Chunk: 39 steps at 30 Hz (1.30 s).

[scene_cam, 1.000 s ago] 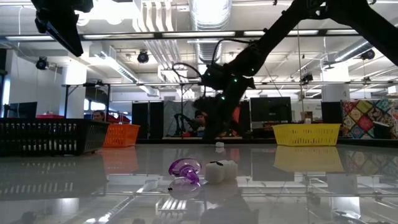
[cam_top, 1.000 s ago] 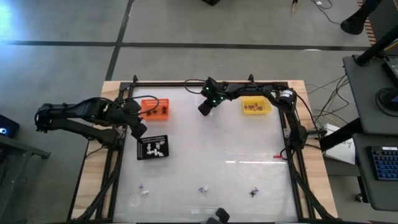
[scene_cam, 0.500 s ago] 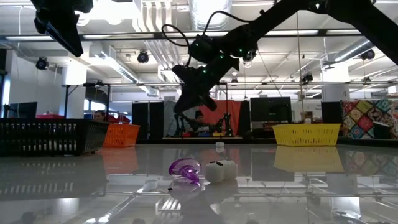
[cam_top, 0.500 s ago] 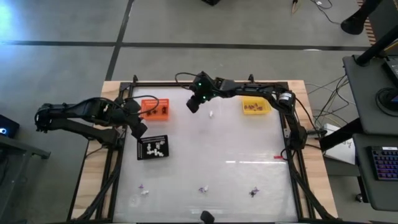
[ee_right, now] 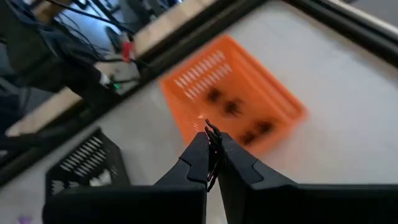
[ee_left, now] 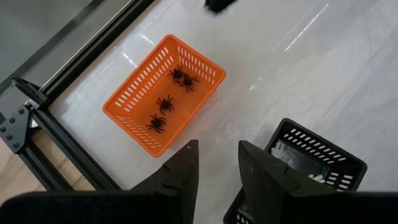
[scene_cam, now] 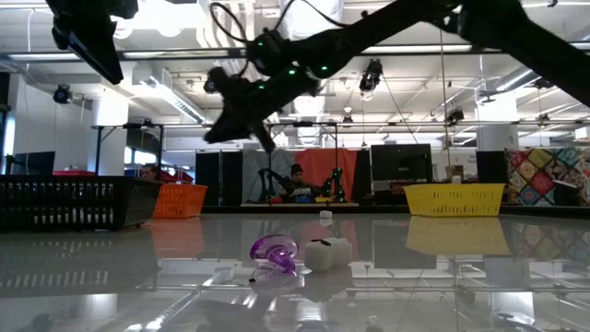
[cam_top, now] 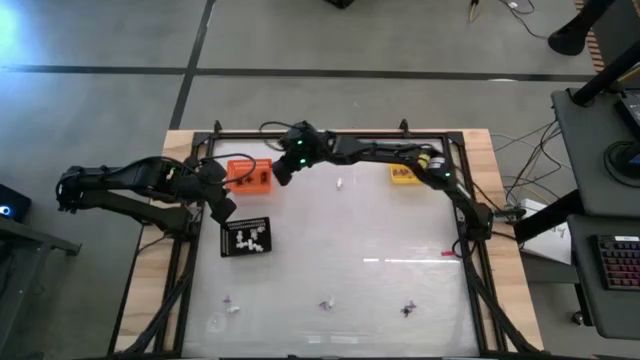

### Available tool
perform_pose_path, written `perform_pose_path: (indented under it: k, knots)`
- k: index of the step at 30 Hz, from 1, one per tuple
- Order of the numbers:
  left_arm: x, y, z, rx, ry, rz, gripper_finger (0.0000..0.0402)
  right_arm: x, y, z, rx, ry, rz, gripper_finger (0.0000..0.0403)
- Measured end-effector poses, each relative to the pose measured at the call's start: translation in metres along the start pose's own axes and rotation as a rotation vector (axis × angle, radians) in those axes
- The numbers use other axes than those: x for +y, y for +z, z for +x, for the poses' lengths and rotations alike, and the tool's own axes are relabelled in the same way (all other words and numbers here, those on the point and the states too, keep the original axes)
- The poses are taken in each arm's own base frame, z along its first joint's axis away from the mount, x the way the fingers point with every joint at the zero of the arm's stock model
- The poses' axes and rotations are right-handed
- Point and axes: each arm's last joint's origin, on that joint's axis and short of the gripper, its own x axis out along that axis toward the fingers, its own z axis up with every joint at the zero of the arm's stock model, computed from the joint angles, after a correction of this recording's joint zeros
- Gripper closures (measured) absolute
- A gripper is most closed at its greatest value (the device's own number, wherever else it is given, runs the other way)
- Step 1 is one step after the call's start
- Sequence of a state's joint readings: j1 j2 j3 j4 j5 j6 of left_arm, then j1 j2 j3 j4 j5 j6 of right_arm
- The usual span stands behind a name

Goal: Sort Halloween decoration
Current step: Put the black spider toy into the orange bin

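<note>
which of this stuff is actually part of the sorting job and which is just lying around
Job:
- black spiders in the orange tray
- white trinkets in the black tray
- yellow tray
- loose purple trinket and white trinket
- right gripper, pinching a tiny black trinket

Not the job:
- keyboard
- person in the room behind

One camera looks straight down on the whole desk [cam_top: 400,290]; one sits level at desk-top height; both wrist cameras share the orange slotted plastic tray [ee_left: 163,93].
</note>
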<state>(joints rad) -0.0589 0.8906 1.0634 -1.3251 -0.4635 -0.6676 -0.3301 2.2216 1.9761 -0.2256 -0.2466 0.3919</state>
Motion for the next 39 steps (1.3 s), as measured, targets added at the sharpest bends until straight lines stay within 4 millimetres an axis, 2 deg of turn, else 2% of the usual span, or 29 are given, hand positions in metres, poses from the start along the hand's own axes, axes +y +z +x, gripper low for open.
perform_pose_path:
  k: [6,12,20,26,30,35,39]
  knots:
    - [0.000,0.000,0.000,0.001,-0.001,0.018,0.0306,0.011,0.001,0.036,0.005,0.028,0.026,0.0394]
    - [0.000,0.000,0.000,0.000,-0.002,0.030,0.0306,0.011,0.001,0.055,0.008,0.031,0.040,0.0394]
    - [0.000,0.000,0.000,0.001,-0.002,0.030,0.0306,0.005,-0.010,0.061,0.063,0.006,0.067,0.0394]
    - [0.000,0.000,0.000,0.002,-0.002,0.031,0.0306,-0.002,-0.023,0.073,0.092,-0.007,0.076,0.0391]
    - [0.000,0.000,0.000,0.002,-0.002,0.030,0.0306,-0.003,-0.030,0.077,0.111,-0.012,0.078,0.0362]
    - [-0.001,0.000,0.000,0.007,-0.008,0.021,0.0306,-0.001,-0.026,0.076,0.089,-0.011,0.070,0.0321]
    - [-0.001,0.000,0.000,0.023,-0.029,0.020,0.0306,-0.002,-0.022,0.074,0.074,-0.009,0.066,0.0305]
